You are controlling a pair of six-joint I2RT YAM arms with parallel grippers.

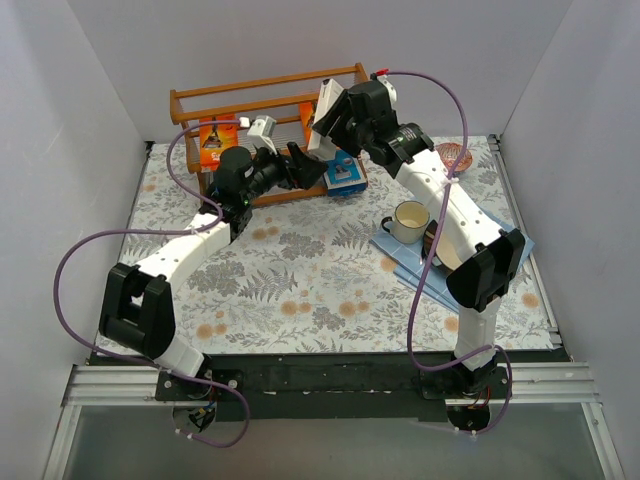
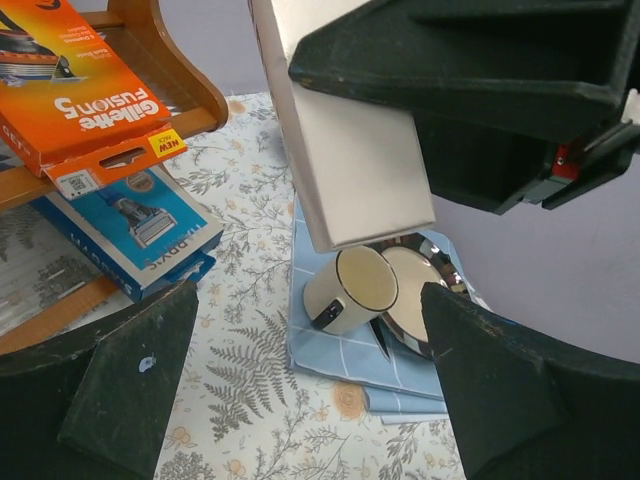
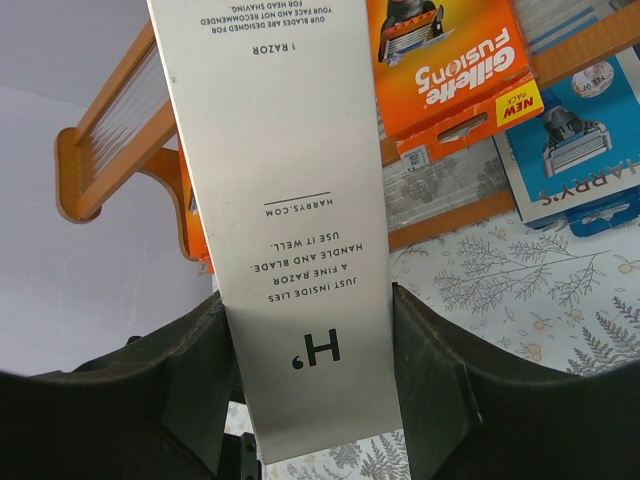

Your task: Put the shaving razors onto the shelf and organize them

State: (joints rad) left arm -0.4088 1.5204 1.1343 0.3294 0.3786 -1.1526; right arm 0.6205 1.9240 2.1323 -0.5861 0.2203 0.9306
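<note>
The wooden shelf [image 1: 265, 88] stands at the back of the table. One orange pack [image 1: 213, 140] stands at its left end. A second orange pack [image 2: 80, 100] lies on the lower tier at the right, over two stacked blue packs [image 2: 130, 232] that jut out past the shelf's front. My right gripper [image 3: 305, 345] is shut on the slim white box [image 3: 285, 200] and holds it in the air before the shelf's right part [image 1: 325, 112]. My left gripper [image 2: 310, 400] is open and empty, just left of the blue packs [image 1: 346, 178].
A cream mug [image 1: 407, 220] and a metal bowl [image 2: 425, 300] sit on a folded blue cloth [image 2: 340, 350] at the right. A small patterned dish [image 1: 452, 155] lies at the back right. White walls close in the back and sides.
</note>
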